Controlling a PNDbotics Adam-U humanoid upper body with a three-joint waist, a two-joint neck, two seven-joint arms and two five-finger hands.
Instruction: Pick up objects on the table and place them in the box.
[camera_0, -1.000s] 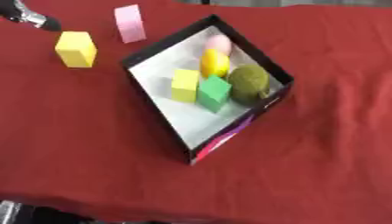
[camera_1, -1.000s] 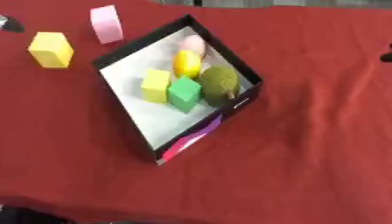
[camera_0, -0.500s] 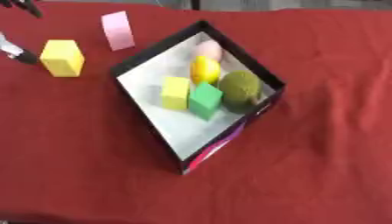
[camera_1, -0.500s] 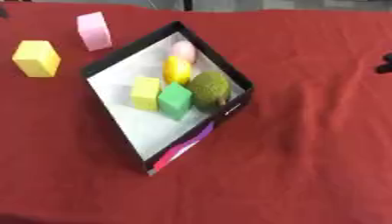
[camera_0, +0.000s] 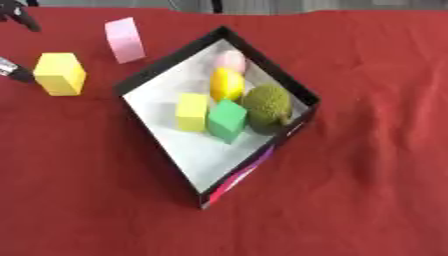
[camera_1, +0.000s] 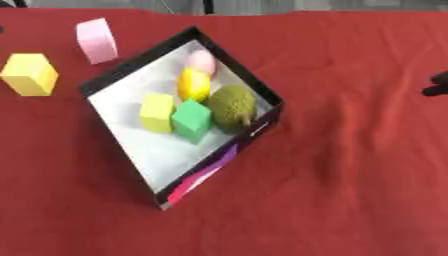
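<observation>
A black-walled box (camera_0: 163, 68) with a white floor sits askew in the middle of the red cloth. Inside it lie a yellow block (camera_0: 192, 112), a green block (camera_0: 227, 119), a yellow lemon-like piece (camera_0: 227, 84), a pink egg shape (camera_0: 231, 61) and a bumpy green ball (camera_0: 266, 104). Outside, to the box's left, stands a yellow cube (camera_0: 60, 73), with a pink block (camera_0: 124, 39) behind it. Only dark and silver parts of my left hand (camera_0: 10, 70) show at the left edge, just left of the yellow cube and apart from it. A dark bit of my right hand (camera_1: 436, 85) shows at the right edge.
The red cloth (camera_0: 367, 165) covers the whole table. Its far edge (camera_1: 262, 11) runs along the top of the view, with dark stand legs behind it. Nothing else lies on the cloth to the right of the box or in front of it.
The camera has shifted, moving the whole picture. My left hand has come down from the top left corner to beside the yellow cube. The objects have stayed put.
</observation>
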